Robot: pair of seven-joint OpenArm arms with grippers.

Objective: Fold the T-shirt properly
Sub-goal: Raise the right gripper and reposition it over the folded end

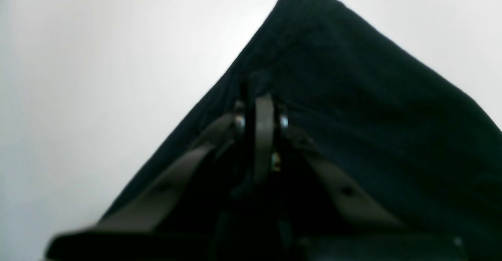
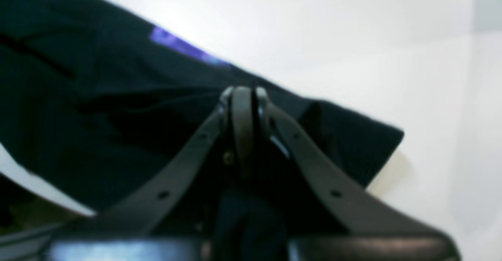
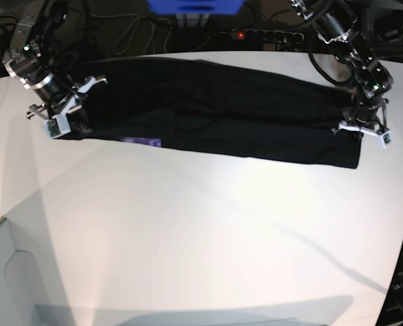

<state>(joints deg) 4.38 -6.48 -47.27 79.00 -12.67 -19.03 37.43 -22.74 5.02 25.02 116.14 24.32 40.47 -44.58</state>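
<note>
Both arms reach down, each end effector (image 1: 262, 108) (image 2: 244, 96) clamped on opposite T-shirt (image 3: 215, 112) ends

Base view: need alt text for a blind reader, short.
A black T-shirt lies stretched as a long folded band across the far side of a white table, each end pinched by a shut robot gripper: the right gripper at the image's left, the left gripper at its right. A sliver of purple print shows at the near edge.

- Left gripper (image 1: 262, 112): fingers (image 1: 263, 135) pressed together, pinching black cloth; arm reaches down from far edge.
- Right gripper (image 2: 244, 96): fingers (image 2: 242, 127) likewise clamped on cloth; wrist angled inward, raised.
</note>
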